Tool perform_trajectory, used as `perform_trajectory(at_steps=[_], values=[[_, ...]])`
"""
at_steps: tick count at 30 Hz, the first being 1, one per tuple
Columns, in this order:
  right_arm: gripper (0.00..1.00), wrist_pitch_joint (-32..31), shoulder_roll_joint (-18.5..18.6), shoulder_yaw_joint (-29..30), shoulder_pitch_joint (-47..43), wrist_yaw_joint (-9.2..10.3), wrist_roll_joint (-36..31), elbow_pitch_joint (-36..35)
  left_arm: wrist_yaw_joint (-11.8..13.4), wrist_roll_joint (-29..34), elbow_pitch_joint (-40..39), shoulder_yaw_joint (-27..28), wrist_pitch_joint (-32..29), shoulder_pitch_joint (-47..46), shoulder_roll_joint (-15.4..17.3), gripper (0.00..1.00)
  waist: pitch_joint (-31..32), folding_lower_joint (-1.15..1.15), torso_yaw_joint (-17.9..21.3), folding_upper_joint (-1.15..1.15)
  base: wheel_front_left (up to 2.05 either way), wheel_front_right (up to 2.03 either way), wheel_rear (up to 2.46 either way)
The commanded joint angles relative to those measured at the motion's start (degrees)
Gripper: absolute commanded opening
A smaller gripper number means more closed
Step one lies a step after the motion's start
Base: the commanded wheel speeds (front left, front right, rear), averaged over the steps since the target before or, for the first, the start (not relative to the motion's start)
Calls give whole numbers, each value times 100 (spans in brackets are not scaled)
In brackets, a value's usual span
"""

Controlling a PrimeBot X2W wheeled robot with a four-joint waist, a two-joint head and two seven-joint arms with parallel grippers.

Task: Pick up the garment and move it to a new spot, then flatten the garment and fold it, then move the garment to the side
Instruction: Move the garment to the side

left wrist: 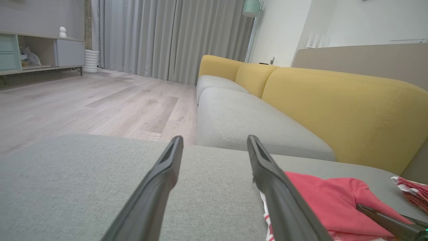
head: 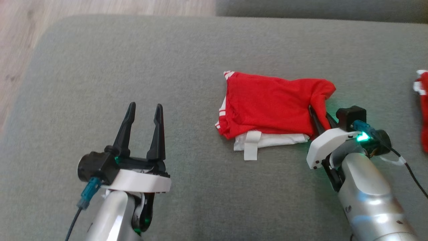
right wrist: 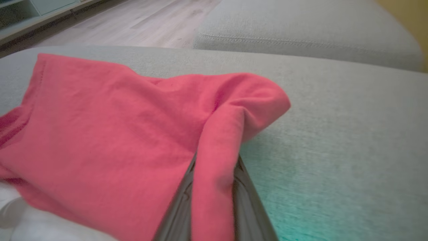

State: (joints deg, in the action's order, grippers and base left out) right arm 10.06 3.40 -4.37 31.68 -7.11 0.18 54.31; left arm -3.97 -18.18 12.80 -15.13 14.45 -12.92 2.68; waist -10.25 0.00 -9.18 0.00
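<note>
Right gripper [right wrist: 214, 167] is pinching the red garment [head: 267, 103].
The garment is lying folded on the grey cushion [head: 133, 60], right of centre, a white layer peeking out along its near edge; the right fingers are clamping its raised right corner. The left gripper [head: 144, 110] is hovering spread, well apart to its left.

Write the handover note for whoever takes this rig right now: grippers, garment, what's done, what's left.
Left gripper: open and empty, above the grey cushion, left of the garment.
Right gripper: shut on a fold at the garment's right end.
Garment: a compact red-and-white bundle lying mid-cushion. A second red piece lies at the far right edge.
Done: the garment looks folded.
Left: probably move it to the side, then release.
</note>
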Motion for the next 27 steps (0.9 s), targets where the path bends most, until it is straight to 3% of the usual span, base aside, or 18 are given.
perform_trajectory(at_steps=[1, 6, 15, 27], values=[[0, 121, -25, -68, 109, -37, -223, -223, 14, 10, -171, 187, 54, -64, 21, 100, 167, 0, 149, 0, 0, 0, 0], [0, 147, 147, -206, 88, -37, -594, -556, 26, -17, -217, 161, 54, 37, 20, 100, 379, 0, 433, 0, 0, 0, 0], [0, -305, 1075, -712, 146, -37, -609, -1397, 81, -61, -336, -9, 55, -7, 20, 100, 296, 0, 814, 0, 0, 0, 0], [0, -1093, 2900, -627, 262, -37, -317, -2451, 67, -8, -409, -54, 55, -380, 20, 100, -387, 0, 1133, 0, 0, 0, 0]])
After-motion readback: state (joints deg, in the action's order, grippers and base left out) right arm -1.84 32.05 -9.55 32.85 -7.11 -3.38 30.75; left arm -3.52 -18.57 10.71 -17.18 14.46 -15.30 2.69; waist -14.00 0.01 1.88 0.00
